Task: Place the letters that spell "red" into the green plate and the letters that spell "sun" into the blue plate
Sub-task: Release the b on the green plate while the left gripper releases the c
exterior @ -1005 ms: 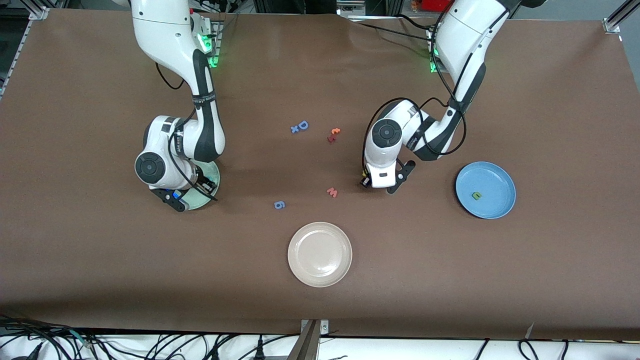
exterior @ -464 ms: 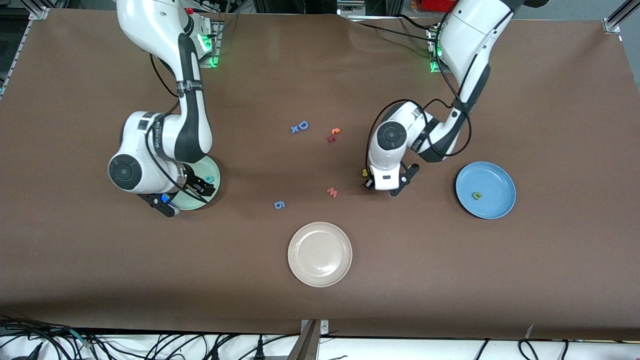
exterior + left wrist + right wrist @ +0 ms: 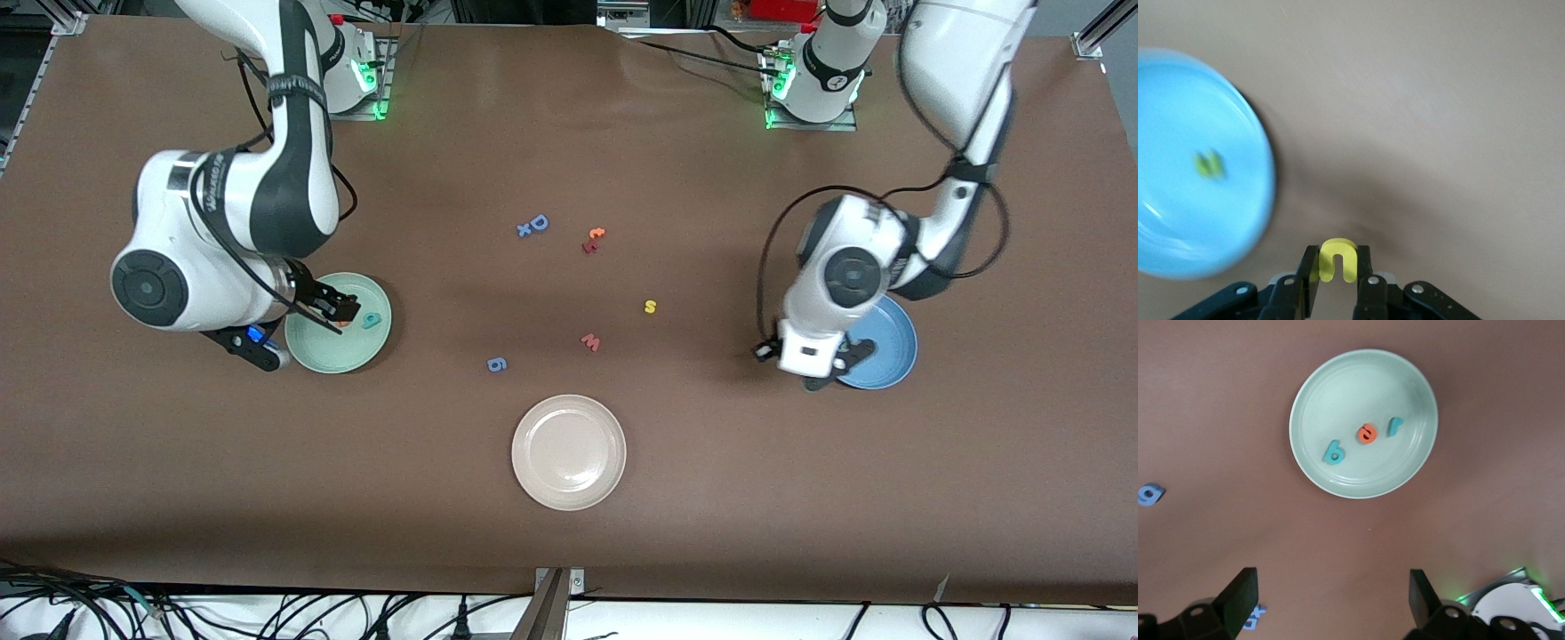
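Left pincer (image 3: pixel 1337 288) pinches the yellow u (image 3: pixel 1337 259) beside the blue plate (image 3: pixel 898 342) for dropping (green n (image 3: pixel 1209 164) inside), right pincer (image 3: pixel 1331 600) gapes empty above green plate (image 3: pixel 1313 400) holding r, e, d (image 3: pixel 1367 433); yellow s (image 3: pixel 650 307) waits on the surface.

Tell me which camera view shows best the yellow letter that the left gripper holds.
The left wrist view: the yellow letter sits clearly between the shut fingers of the left gripper, beside the blue plate. In the front view the arm hides it. The right wrist view does not show it.
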`<state>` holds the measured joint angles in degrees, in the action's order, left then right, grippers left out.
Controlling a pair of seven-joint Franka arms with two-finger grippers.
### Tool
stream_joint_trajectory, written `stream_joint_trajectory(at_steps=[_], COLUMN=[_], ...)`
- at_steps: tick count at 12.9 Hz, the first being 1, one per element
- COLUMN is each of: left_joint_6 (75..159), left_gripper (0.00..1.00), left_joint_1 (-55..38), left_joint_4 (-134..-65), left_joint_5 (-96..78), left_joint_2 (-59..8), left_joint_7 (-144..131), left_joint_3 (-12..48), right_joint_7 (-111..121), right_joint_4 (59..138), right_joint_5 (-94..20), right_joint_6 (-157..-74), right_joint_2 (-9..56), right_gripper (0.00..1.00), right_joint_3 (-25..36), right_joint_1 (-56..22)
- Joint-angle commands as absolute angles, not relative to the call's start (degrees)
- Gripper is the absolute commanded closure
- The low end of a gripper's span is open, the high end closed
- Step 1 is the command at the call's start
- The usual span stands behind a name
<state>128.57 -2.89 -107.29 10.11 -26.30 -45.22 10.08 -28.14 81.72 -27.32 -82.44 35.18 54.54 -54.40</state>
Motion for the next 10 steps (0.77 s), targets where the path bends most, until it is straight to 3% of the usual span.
stream_joint_trajectory(at_steps=[1,3,6,9,10], left_joint_6=[128.41,128.50,129.02,130.43,130.86], left_gripper=[0.82,0.81,0.78,0.61,0.50], left_joint_1=[5.25,9.03,12.73,13.88,13.97], left_joint_4=[-109.34,-109.42,-109.42,-109.60,-109.51], left_joint_5=[8.88,8.88,8.88,9.66,9.84], left_joint_2=[-24.34,-24.78,-26.97,-29.52,-29.79], left_joint_7=[-24.07,-14.72,-6.08,-4.75,-4.75], left_joint_3=[10.99,10.99,10.99,10.90,10.90], right_joint_7=[-27.60,-27.69,-27.42,-19.98,-15.60], right_joint_4=[81.47,81.65,83.31,91.28,94.45], right_joint_5=[-19.37,-10.76,-6.43,-2.47,-2.29], right_joint_6=[-82.00,-82.61,-84.11,-90.76,-93.66], right_joint_2=[27.89,23.23,17.33,9.52,6.62], right_gripper=[0.00,0.00,0.00,0.00,0.00], right_joint_3=[48.90,39.34,24.47,14.11,10.23], right_joint_1=[-52.75,-47.58,-34.31,-24.13,-19.47])
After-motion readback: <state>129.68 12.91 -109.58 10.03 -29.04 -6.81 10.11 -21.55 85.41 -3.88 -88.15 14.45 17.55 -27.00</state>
